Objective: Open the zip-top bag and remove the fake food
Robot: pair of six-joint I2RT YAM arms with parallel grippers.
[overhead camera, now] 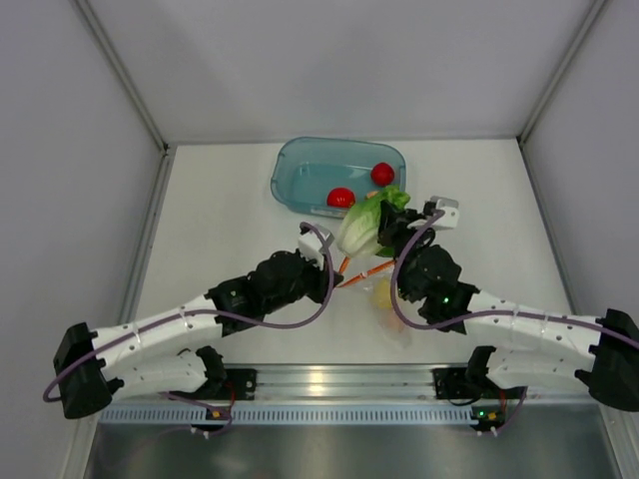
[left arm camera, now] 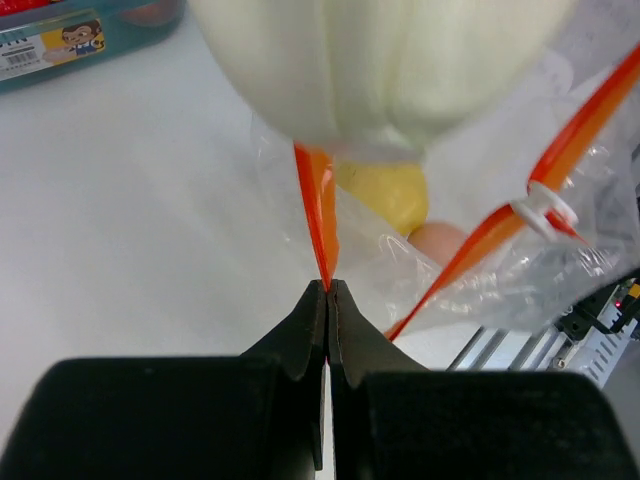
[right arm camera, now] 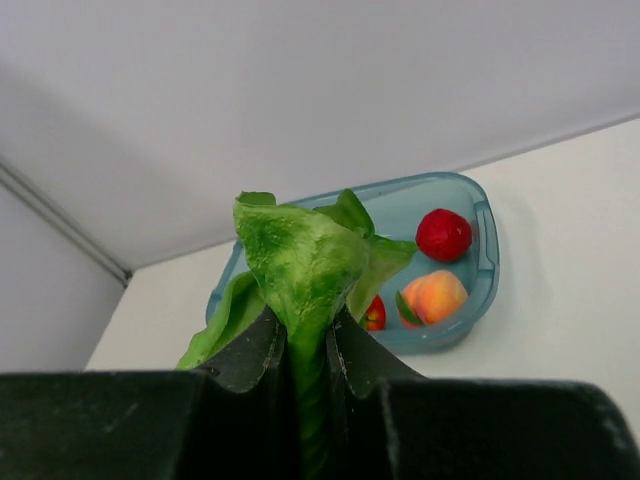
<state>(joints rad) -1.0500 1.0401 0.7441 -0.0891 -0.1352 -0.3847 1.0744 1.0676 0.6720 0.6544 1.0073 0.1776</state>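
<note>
The only label I can find is a sticker [left arm camera: 48, 46] on the wall of the teal bin [left arm camera: 140, 25], seen from my left wrist: a cartoon face beside lines of print too small and blurred to read.

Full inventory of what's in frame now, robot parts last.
bin: 1, teal translucent, far centre of table
red round pieces: 2, red, in bin
peach: 1, pink-orange, in bin
lettuce head: 1, green-white, in right tool, between bag and bin
zip-top bag: 1, clear, orange strip, between arms
yellow fruit: 1, yellow, in bag
table: 1, white
left tool: 1, black, shut on bag's strip
right tool: 1, black, shut on lettuce head
</note>
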